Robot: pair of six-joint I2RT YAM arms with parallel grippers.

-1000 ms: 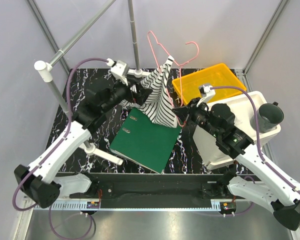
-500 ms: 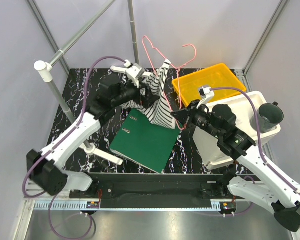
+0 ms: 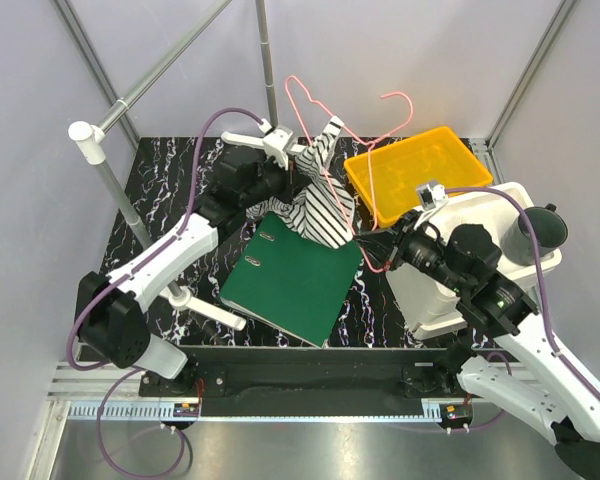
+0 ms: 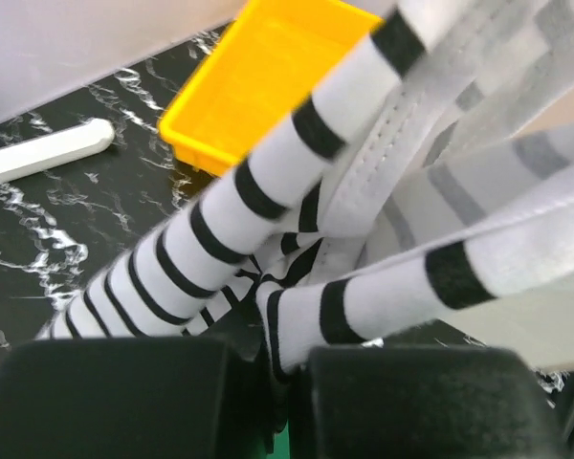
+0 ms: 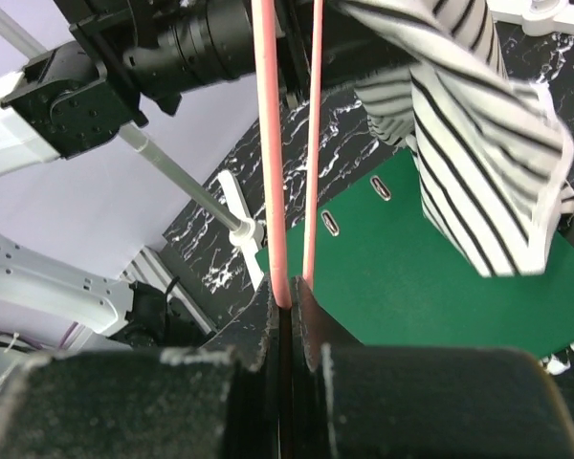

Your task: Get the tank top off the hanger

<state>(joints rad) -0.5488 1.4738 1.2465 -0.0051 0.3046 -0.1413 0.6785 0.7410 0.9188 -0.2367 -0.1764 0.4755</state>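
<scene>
The black and white striped tank top [image 3: 323, 200] hangs bunched over the green binder, still draped on the pink wire hanger [image 3: 369, 205]. My left gripper [image 3: 298, 172] is shut on a striped strap of it. In the left wrist view the fabric [image 4: 220, 229] is pinched between the jaws of this gripper [image 4: 285, 368]. My right gripper [image 3: 380, 246] is shut on the hanger's lower wire. The right wrist view shows that wire [image 5: 270, 143] clamped in the right gripper [image 5: 289, 298], with the tank top [image 5: 478, 172] to the right of it.
A green binder [image 3: 295, 285] lies on the black marbled table under the garment. Behind it to the right stands a yellow bin [image 3: 415, 165], then a white container [image 3: 480, 225] and a dark cup [image 3: 542, 228]. A grey rail [image 3: 160, 65] and an upright pole [image 3: 268, 70] stand at the back left.
My left gripper swung in from the left and shut on the tank top's strap. My right gripper drew the hanger to the right and nearer; the garment bunched between them.
</scene>
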